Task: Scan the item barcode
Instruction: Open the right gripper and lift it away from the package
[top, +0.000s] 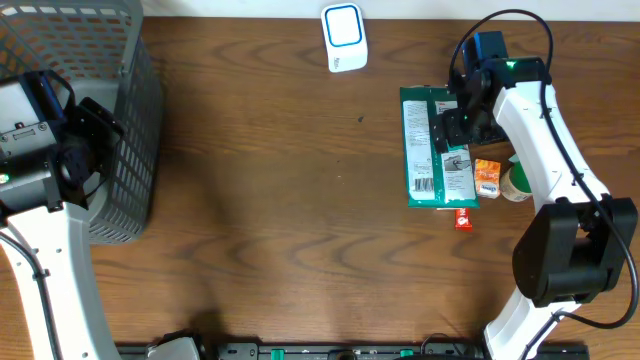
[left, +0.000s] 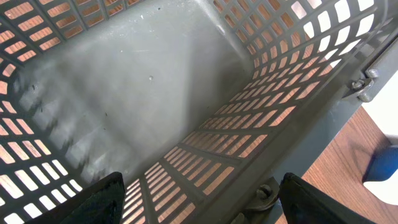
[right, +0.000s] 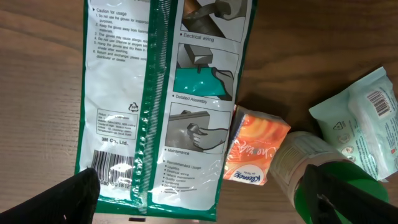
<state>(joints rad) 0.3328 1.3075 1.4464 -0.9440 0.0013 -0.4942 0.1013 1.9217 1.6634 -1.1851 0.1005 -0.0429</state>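
Note:
A green and white packet (top: 425, 150) lies flat on the wooden table, printed back up. In the right wrist view the packet (right: 161, 93) shows its barcode (right: 115, 167) near the lower left corner. My right gripper (top: 452, 130) hangs over the packet's right side. Its jaws (right: 208, 208) stand wide open with nothing held, one finger (right: 74, 199) by the barcode. The white and blue scanner (top: 343, 37) stands at the table's far edge, apart from the packet. My left gripper (left: 202, 205) is open over the grey basket, holding nothing.
A grey mesh basket (top: 130, 120) fills the left of the table, its inside (left: 124, 93) bare. Right of the packet lie an orange tissue pack (right: 256, 152), a green-lidded tub (right: 311, 165) and a pale wipes pack (right: 360, 121). A small red item (top: 463, 218) lies below.

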